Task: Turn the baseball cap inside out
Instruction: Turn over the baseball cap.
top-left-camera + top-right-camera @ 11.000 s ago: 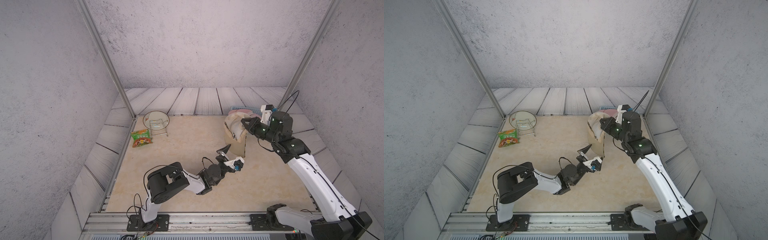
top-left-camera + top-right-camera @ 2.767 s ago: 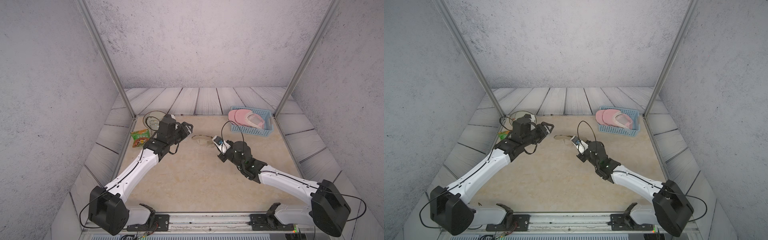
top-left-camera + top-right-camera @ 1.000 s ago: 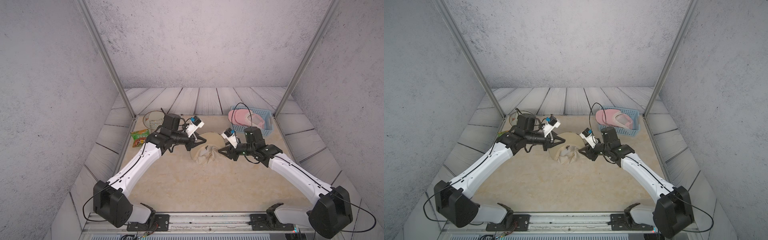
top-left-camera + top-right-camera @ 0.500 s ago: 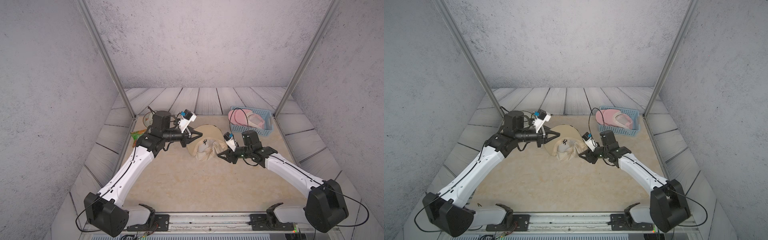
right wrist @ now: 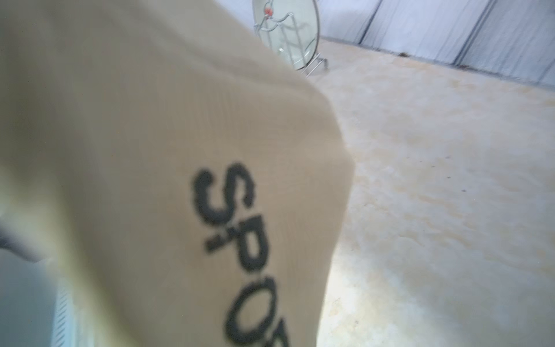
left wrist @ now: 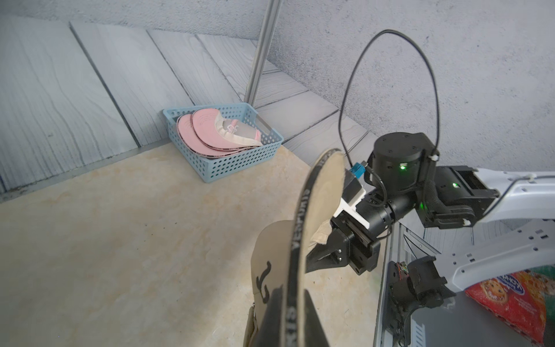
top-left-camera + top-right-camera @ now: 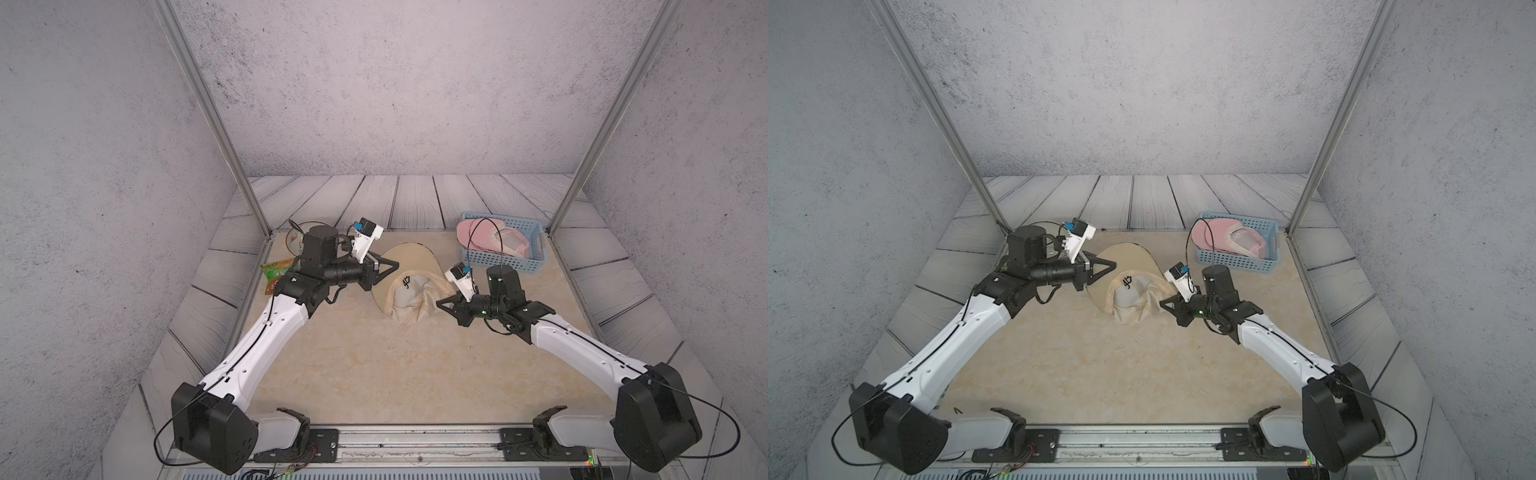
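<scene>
Left pincer: clenched on the stiff brim edge of the baseball cap.
Right pincer: clenched on soft crown fabric.
Cap position: between both pincers, over the table's far middle.
Technique: best to anchor the brim and roll the crown through gently.
Material: limp, creased tan cloth; curved, black-trimmed brim.

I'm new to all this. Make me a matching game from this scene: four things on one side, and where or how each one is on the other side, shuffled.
Things:
1. tan cap
2. pink caps
3. snack packet
4. glass lid

Descriptions:
A. in the blue basket
B. green and red
C. gripped by the left hand and the right hand
D. propped on a wire rack

Pairs: 1-C, 2-A, 3-B, 4-D
</scene>
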